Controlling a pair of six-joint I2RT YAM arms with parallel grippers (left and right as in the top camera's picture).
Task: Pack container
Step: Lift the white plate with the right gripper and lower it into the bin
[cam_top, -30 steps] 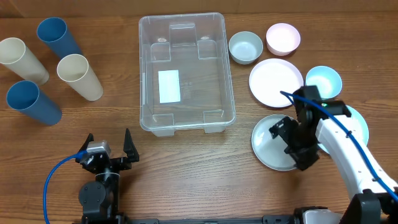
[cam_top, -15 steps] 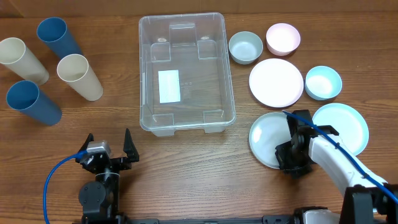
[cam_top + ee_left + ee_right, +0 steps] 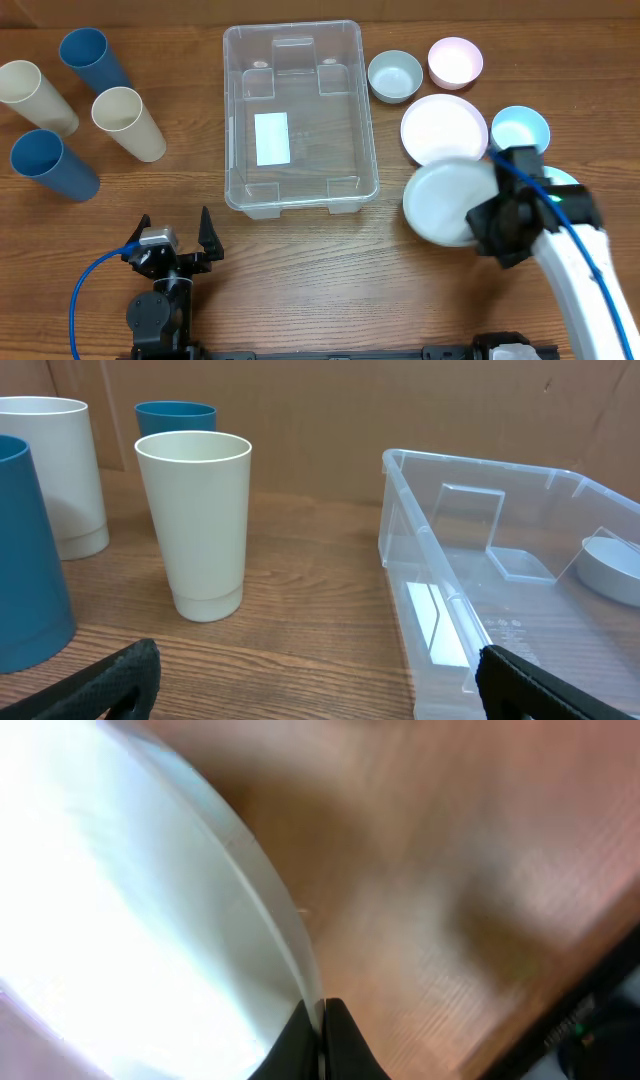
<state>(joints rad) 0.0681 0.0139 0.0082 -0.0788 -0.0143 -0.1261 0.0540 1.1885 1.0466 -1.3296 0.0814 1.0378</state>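
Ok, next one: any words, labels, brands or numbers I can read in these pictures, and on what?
No text can be read in any view.
White label on the base of the container: looks blank; any print is too small to tell.
Possible faint moulded marks on that base, left wrist view: too blurred to read.

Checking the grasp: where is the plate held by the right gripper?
Overhead view, right side: the held plate is just right of the container's near corner, in front of the white plate, its rim pinched by the right gripper.
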